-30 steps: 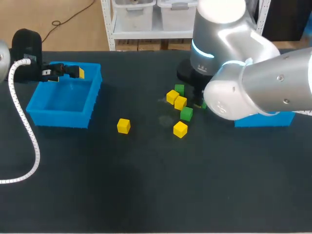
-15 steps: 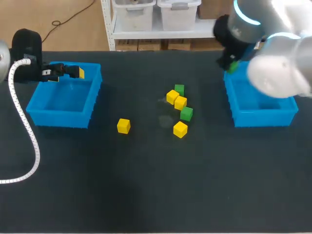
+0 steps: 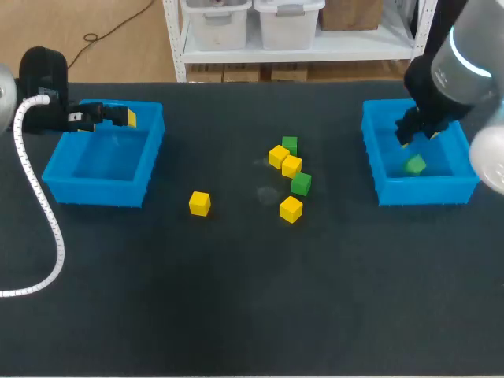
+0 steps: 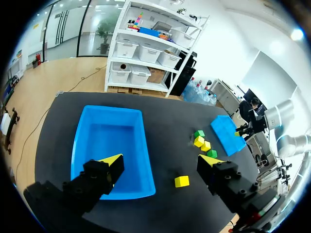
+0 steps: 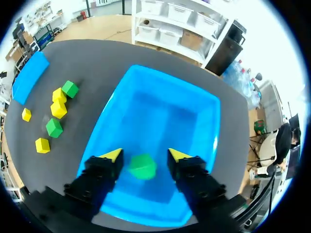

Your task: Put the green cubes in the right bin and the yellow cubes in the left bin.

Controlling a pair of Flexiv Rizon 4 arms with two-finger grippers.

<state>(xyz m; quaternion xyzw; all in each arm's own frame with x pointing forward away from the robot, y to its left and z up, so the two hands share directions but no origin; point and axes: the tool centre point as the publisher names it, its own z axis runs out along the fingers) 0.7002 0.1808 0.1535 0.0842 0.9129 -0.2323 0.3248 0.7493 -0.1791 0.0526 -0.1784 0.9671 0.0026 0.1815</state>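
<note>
Spanning the head view, the dark desk (image 3: 236,299) is seen carrying two blue bins. Over the left bin (image 3: 94,189) the left gripper (image 4: 160,162) is held with its jaws spread wide and nothing between them. Over the right bin (image 3: 421,193) the right gripper (image 5: 145,155) is held with its jaws parted. A green cube (image 5: 142,166) is seen between the tips, untouched by either and down inside the bin; whether it rests on the bin's floor cannot be told. At mid-desk, two more green cubes (image 3: 300,183) and three yellow cubes (image 3: 290,209) are clustered, and a lone yellow cube (image 3: 199,203) is set apart toward the left bin.
</note>
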